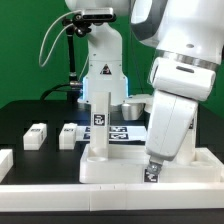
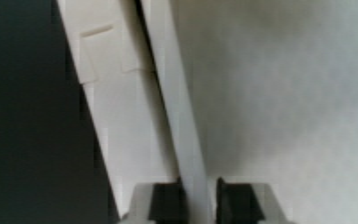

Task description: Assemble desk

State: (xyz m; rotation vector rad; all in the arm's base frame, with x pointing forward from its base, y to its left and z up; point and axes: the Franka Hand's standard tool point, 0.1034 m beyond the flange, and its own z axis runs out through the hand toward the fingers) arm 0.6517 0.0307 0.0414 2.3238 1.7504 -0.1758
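Table: black top (image 1: pixel 45 158), bounded at the near side by a low white rail (image 1: pixel 60 192).
Slab: laid flat (image 1: pixel 120 165) near the front rail, right of centre in the exterior view.
Upright post: one leg (image 1: pixel 100 125) is stood on the slab's end toward the exterior view's left, tag facing the camera.
Loose posts: three (image 1: pixel 36 135) (image 1: pixel 70 133) are laid on the table at the exterior view's left, apart from the slab.
Marker board: seen (image 1: pixel 125 135) just beyond the slab.
Gripper: lowered (image 1: pixel 152 172) at the middle of the slab's near side.
Jaws: nearly closed; in the wrist view the slab's thin rim (image 2: pixel 179 120) is seen between the fingers (image 2: pixel 158 203) and seems to be clamped, though the picture is blurred.
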